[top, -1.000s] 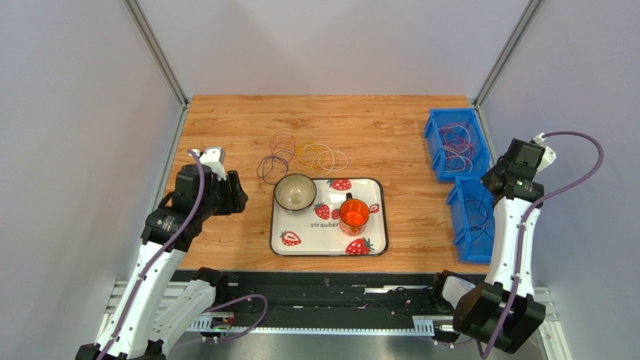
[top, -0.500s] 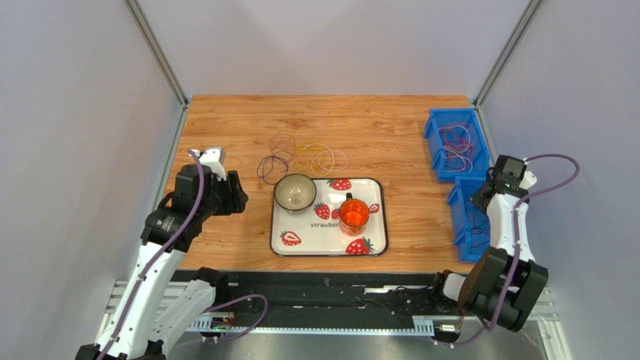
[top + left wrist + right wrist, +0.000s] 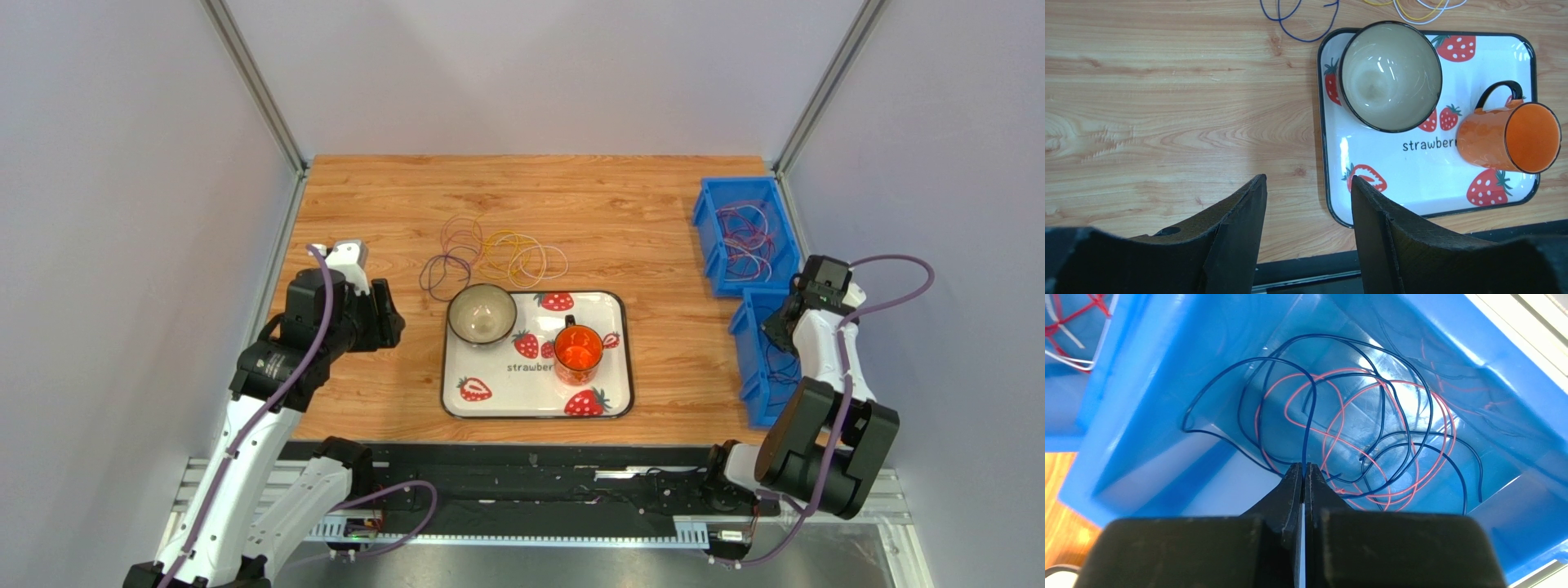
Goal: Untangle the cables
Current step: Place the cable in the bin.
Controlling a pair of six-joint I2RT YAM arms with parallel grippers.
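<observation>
Over at the right edge of the bench (image 3: 368, 196), the right end effector (image 3: 1303, 468) reaches down into the near blue bin (image 3: 1155, 416). Its fingers are pressed together and clamped on a dark cable (image 3: 1308, 429), which rises straight from the fingertips and arches away to the left. Other cables (image 3: 1364, 435), dark blue and reddish-pink loops, lie heaped against the bin's floor and far wall just beyond the fingertips. The far blue bin (image 3: 705, 233), nearer the bench's far right corner, holds another bundle of loops.

The left end effector (image 3: 1308, 184) hangs over the left half of the bench with its fingers apart and nothing between them. It sits just beside the left rim of the tray (image 3: 1324, 159), which carries a bowl (image 3: 1390, 76) and an orange mug (image 3: 1511, 138) standing upright. A loose pile of purple, orange and yellow loops (image 3: 491, 255) lies on the bare wood past the tray's far edge, close to the bowl and well apart from this end effector.
</observation>
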